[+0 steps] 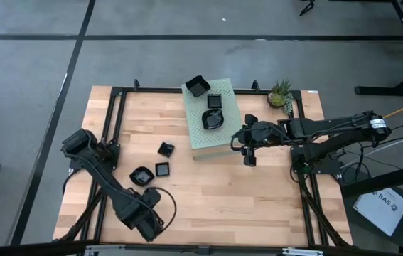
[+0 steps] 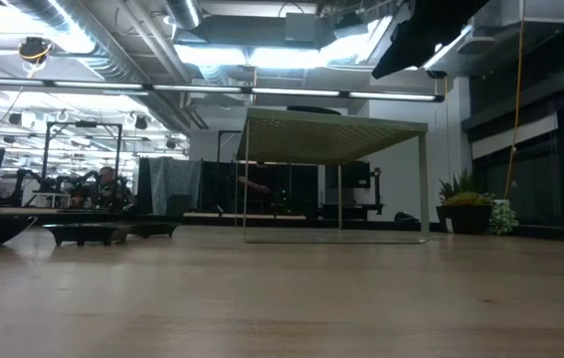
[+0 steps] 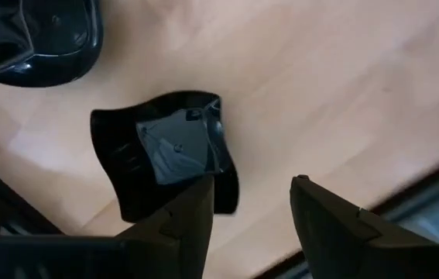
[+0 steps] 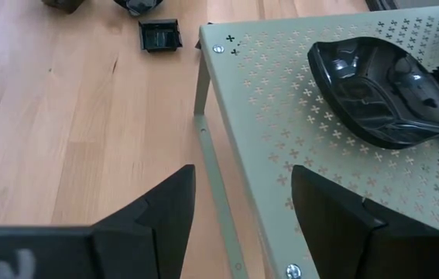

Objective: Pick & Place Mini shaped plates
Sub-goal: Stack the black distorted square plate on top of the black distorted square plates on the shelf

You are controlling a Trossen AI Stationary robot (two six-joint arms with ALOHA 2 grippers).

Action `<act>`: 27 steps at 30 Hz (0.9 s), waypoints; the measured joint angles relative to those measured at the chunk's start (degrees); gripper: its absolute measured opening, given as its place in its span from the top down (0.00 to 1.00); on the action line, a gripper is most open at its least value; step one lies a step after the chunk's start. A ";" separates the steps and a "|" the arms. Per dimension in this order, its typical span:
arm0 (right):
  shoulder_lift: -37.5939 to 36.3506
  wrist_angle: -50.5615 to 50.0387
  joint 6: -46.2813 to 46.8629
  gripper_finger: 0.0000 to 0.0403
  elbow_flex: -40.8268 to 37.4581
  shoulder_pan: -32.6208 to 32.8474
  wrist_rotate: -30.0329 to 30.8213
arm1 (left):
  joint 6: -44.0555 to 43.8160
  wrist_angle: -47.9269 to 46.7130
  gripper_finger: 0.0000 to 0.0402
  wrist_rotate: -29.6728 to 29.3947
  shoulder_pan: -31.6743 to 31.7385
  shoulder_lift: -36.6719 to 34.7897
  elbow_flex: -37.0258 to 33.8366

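A pale wood table [image 1: 208, 192] on a grey floor; the left gripper [image 3: 250, 225] hovers part open and empty, a wavy-rimmed plate [image 3: 169, 159] lying flat, hollow up, just beyond its fingertips, a rounder plate [image 3: 37, 39] further off; bare wood beside; the right gripper [image 4: 238, 221], open and empty, hangs at the edge of the green perforated box [image 4: 320, 155].

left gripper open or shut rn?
Open. The left gripper has a clear gap between its fingers, just beside a wavy black plate, holding nothing.
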 joint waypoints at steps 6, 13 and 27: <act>0.00 0.00 0.24 0.47 -0.01 0.00 -0.01 | -2.82 2.16 0.60 0.48 0.05 0.00 -3.34; 0.00 0.00 0.24 0.47 -0.01 0.00 0.00 | -2.83 8.84 0.61 0.65 0.05 -0.02 -6.91; 0.00 0.01 0.24 0.47 -0.01 -0.01 0.00 | -5.69 11.92 0.61 6.62 0.05 0.11 -12.44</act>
